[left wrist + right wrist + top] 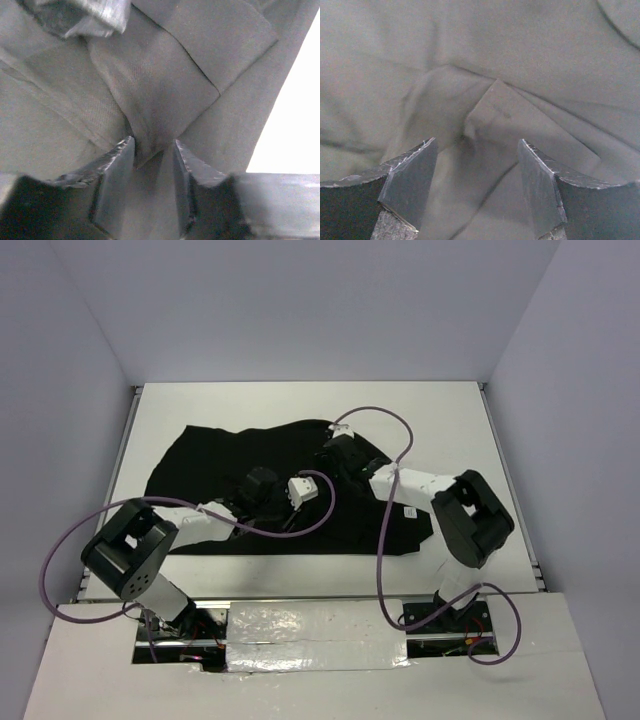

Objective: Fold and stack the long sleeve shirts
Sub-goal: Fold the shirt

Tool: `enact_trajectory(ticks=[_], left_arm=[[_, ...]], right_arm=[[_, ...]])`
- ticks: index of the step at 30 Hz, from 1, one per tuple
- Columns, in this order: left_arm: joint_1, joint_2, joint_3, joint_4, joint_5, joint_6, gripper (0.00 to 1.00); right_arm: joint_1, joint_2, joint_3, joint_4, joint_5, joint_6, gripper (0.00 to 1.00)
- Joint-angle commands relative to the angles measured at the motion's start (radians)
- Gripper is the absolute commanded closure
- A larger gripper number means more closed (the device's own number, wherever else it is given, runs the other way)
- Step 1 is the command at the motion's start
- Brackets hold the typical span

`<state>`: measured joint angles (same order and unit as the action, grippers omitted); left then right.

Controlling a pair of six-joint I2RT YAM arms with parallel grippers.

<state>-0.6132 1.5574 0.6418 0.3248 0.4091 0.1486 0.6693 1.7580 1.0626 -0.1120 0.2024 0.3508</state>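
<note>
Shirt [230,455]: black, spread over the middle of the table [450,420], under both arms.
Left gripper [154,145]: about half open, over a fold, not pinching it.
Right gripper [476,145]: spread wide over a raised crease, gripping nothing; seemingly lined up to pinch.

Across the middle of my white desk [300,400] lies the black shirt [220,455], rumpled and spread from about 9 o'clock to 3 o'clock, with bare white surface showing at 12 o'clock and in a narrow strip at 6 o'clock.
</note>
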Motion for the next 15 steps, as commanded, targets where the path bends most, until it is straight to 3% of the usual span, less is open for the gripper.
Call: enact_trajectory(ticks=[1,3,10,13,15], left_arm=[[-0.005,-0.078,0.079,-0.074,-0.003,0.104,0.47],[-0.005,-0.102,0.131,-0.186,0.003,0.153,0.45],[0.016,-0.224,0.522,-0.674,-0.078,0.312,0.38],[0.108,-0.247,0.701,-0.899,-0.124,0.273,0.38],[0.226,-0.247,0.822,-1.027,-0.154,0.258,0.39]], right_arm=[[-0.011,-0.156,0.008,-0.037,-0.017,-0.012,0.27],[-0.022,-0.244,-0.016,-0.054,-0.053,-0.035,0.27],[-0.024,-0.458,-0.159,-0.090,-0.279,-0.231,0.33],[0.007,-0.515,-0.182,-0.122,-0.304,-0.317,0.35],[0.038,-0.531,-0.190,-0.146,-0.250,-0.351,0.37]])
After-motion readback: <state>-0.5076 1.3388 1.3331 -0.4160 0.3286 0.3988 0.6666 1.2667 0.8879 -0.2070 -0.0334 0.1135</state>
